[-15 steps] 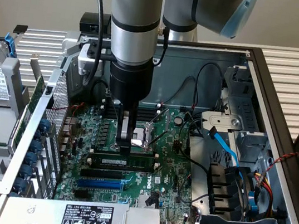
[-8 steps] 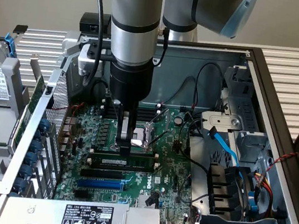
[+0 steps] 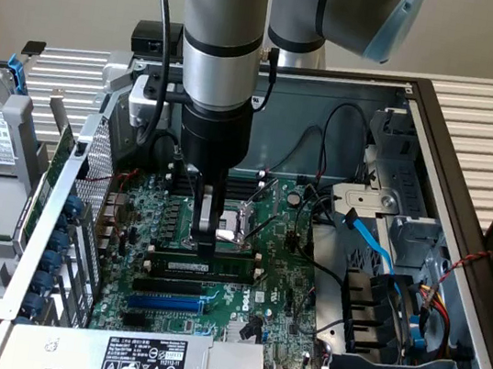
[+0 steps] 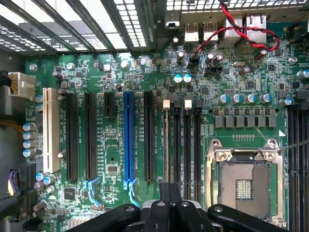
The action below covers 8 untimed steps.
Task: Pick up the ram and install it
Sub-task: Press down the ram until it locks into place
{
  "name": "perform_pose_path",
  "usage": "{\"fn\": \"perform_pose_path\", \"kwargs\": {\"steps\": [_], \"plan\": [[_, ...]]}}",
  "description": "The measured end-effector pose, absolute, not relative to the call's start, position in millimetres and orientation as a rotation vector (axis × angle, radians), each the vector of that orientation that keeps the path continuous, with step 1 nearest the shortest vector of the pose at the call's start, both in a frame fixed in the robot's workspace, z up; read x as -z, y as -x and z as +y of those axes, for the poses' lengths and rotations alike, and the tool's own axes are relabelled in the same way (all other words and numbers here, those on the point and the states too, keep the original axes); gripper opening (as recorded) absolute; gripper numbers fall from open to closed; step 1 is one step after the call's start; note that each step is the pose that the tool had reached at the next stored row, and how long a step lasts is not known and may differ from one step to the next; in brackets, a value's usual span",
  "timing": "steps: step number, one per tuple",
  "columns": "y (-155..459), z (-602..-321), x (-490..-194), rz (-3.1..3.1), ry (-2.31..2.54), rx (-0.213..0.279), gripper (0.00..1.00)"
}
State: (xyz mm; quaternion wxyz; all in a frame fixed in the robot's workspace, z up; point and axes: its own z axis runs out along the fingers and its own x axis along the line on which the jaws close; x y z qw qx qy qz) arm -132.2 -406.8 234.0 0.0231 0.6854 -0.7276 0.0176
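One pincer, closed, partly hides the seated ram.

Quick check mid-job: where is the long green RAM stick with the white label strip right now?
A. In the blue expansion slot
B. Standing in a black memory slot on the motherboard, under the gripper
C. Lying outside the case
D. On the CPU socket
B: in the exterior view the long green RAM stick with the white label strip stands in a black memory slot, directly under the gripper.
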Motion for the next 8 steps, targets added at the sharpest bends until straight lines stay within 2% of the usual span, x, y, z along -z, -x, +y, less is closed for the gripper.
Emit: {"fn": "perform_pose_path", "kwargs": {"steps": [8], "plan": [[132.2, -406.8, -233.0, -2.253, -2.122, -0.055, 0.1]]}}
